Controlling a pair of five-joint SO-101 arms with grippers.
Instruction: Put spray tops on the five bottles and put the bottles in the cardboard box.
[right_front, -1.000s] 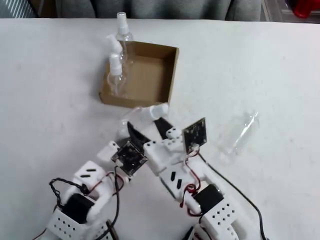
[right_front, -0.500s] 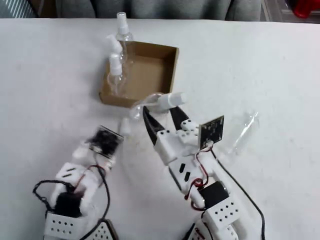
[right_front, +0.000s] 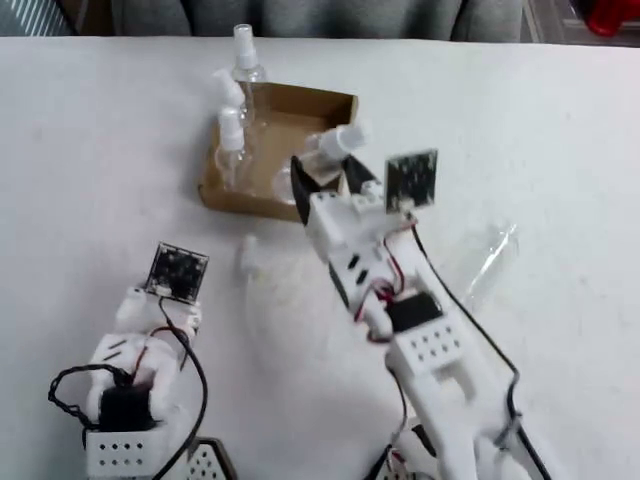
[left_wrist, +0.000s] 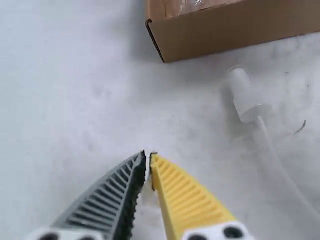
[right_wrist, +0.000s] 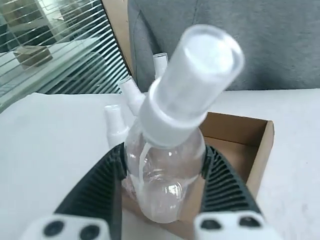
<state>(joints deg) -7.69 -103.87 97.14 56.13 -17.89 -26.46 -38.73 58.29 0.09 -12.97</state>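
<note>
Bottle (right_wrist: 165, 190) sits pinched tight between both sides of my right gripper (right_wrist: 162, 162), up in the air over the cardboard box (right_front: 232, 198). It is clear and round, with a white spray top (right_wrist: 192, 85) on. Its long side leans, with the top pointing up and toward me.

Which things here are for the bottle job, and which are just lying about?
For the job: cardboard box; three topped bottles at one side of it; held bottle in the right tool; loose spray top on the table; clear thing, maybe the last bottle.
Just lying about: red thing and grey seats behind the table.
</note>
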